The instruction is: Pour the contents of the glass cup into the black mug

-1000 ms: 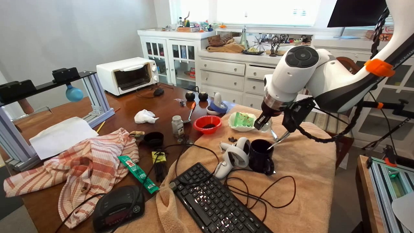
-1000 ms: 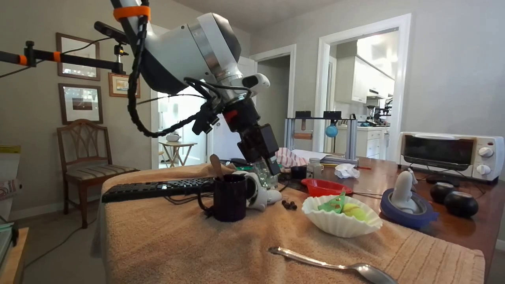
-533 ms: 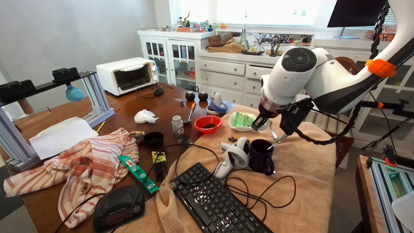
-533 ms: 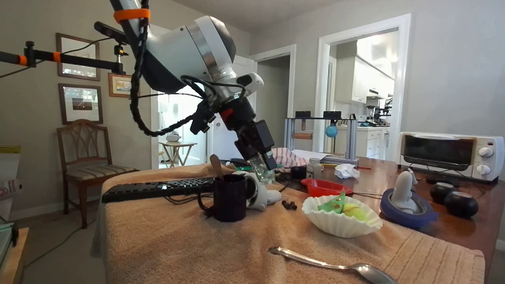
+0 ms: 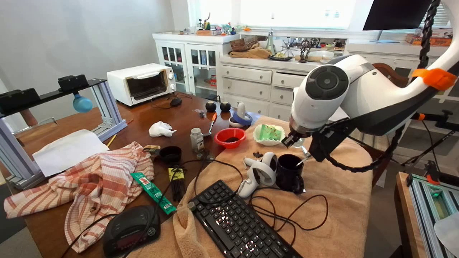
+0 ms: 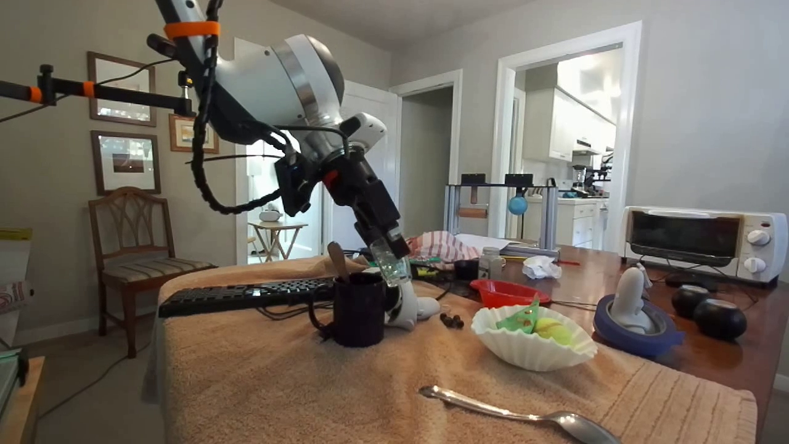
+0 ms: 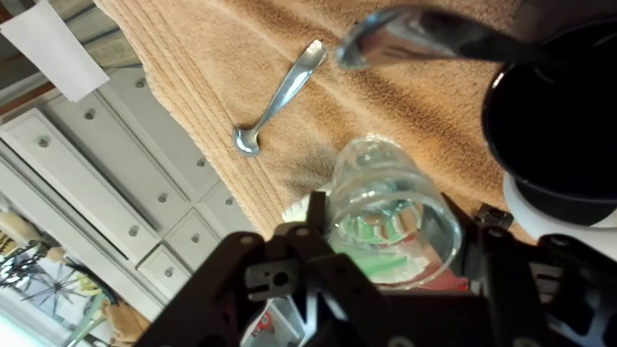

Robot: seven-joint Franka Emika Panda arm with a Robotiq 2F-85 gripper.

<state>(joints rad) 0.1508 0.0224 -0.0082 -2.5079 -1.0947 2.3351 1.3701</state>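
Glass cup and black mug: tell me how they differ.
The glass cup is clear; the black mug is opaque. The glass cup is tilted in the claw, off the tan towel; the black mug stands upright on it. The black mug has a side handle and a utensil in it; the glass cup shows no handle. Both are round and open-topped.

The table (image 5: pixel 186 123) bears a towel (image 5: pixel 340 215) and perhaps crumpled paper (image 5: pixel 161 129)

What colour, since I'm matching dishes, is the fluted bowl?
White; the fluted bowl shows best in an exterior view.
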